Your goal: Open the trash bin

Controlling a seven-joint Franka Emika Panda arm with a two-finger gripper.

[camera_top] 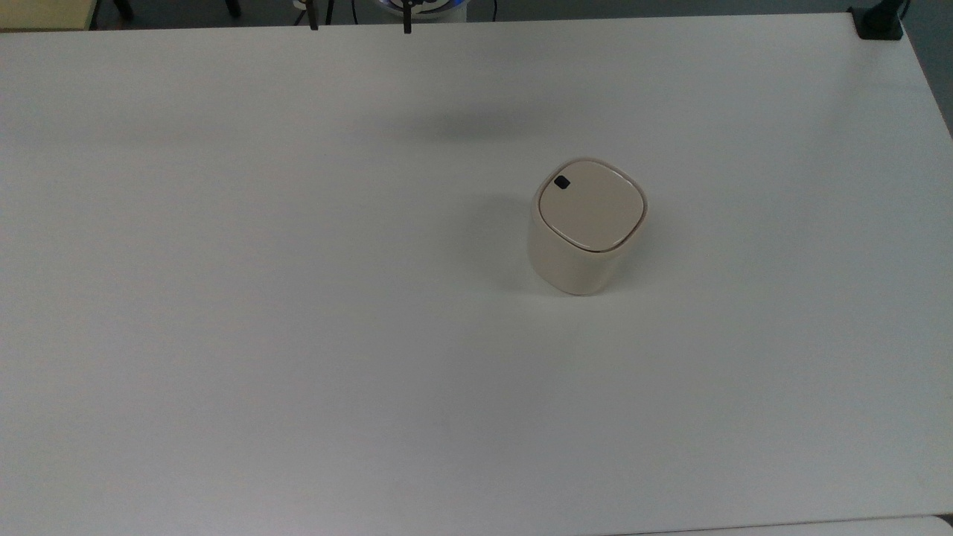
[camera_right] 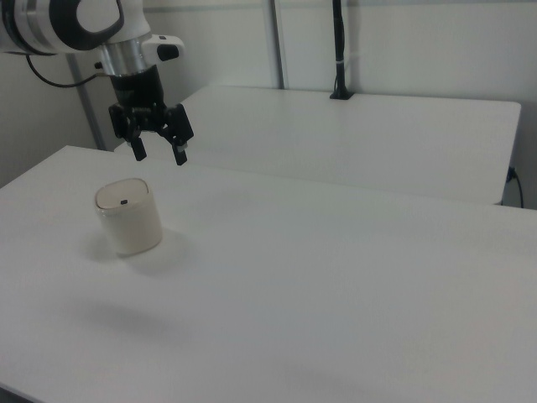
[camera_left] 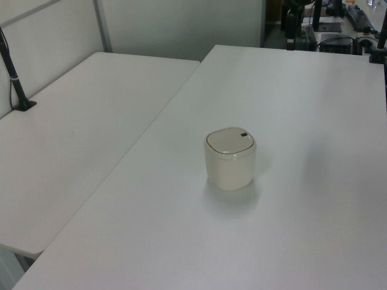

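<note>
The trash bin (camera_top: 584, 227) is a small cream-beige tub standing upright on the white table (camera_top: 298, 298), right of centre in the top view. Its flat lid (camera_top: 590, 206) lies shut, with the black square button (camera_top: 562, 182) at its far left corner. The bin (camera_left: 230, 158) also stands mid-table in the left view. In the right view my gripper (camera_right: 159, 154) hangs open in the air above and slightly behind the bin (camera_right: 127, 218), apart from it, with nothing between its black fingers (camera_right: 179, 154). Two dark fingertips (camera_top: 407, 24) poke in at the top view's upper edge.
A second white table (camera_left: 72, 139) adjoins this one along a seam. A black pole with a clamp (camera_right: 340, 50) stands on the second table's far side, also seen at the left view's left (camera_left: 15, 78). Another black clamp (camera_top: 878, 22) sits at the top view's upper right corner.
</note>
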